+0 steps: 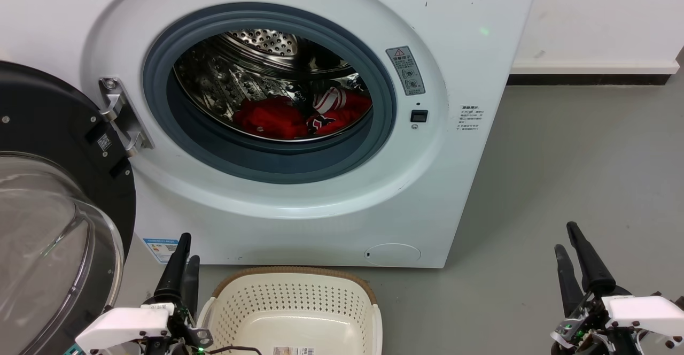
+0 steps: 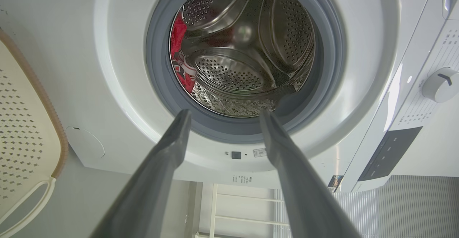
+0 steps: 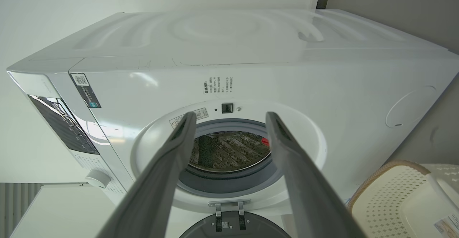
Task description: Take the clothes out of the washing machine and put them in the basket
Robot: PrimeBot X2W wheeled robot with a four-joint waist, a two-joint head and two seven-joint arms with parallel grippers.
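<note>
The clothes (image 1: 299,115) are lying low in the drum (image 1: 214,82) of the washing machine (image 1: 454,194) while the left gripper (image 2: 225,113) and right gripper (image 3: 229,114) are hovering outside with fingers spread, so one arm should be reaching in low, above the basket (image 1: 288,296), clearing the rubber ring (image 1: 383,114).

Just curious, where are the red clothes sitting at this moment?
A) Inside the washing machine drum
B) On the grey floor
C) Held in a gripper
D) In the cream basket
A: the clothes lie low in the drum of the washing machine. The basket holds no garment, and the left gripper and right gripper are open and hold nothing.
</note>
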